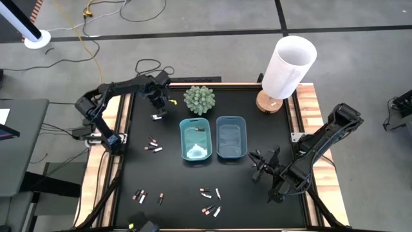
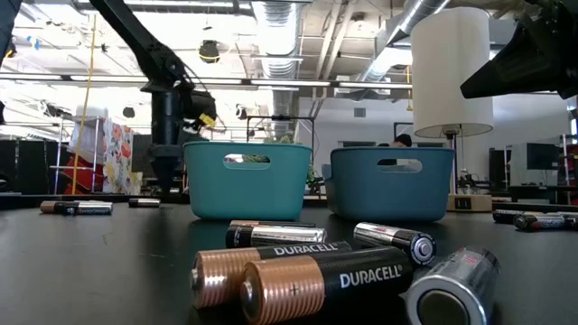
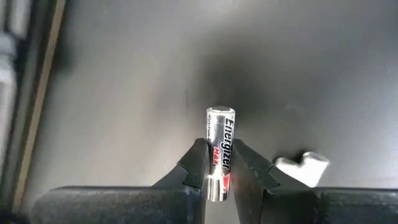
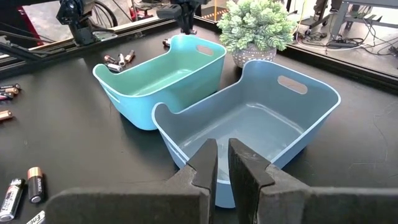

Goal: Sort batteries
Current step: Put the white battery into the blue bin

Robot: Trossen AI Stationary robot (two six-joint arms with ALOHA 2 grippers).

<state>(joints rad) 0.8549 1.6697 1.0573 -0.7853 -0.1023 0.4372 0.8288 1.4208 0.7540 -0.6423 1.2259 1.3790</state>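
- Silver battery (image 3: 220,152) sits pinched between the fingers of the left gripper (image 1: 156,107), at the table's far left, about 9 o'clock from the potted plant (image 1: 199,99).
- Long axis: in the left wrist view it runs straight out along the fingers, the far end projecting past the tips.
- Teal tray (image 1: 196,139) lies at roughly 4 o'clock from the left gripper in the high view; the blue tray (image 1: 231,136) stands beside it, farther off.
- Right gripper (image 1: 262,165), fingers nearly pressed together and holding nothing, waits at about 5 o'clock from the blue tray.
- Judgement: the left arm is placed to carry; which tray suits silver cells cannot be told.
- Loose batteries (image 1: 153,146) lie in small clusters across the near table.
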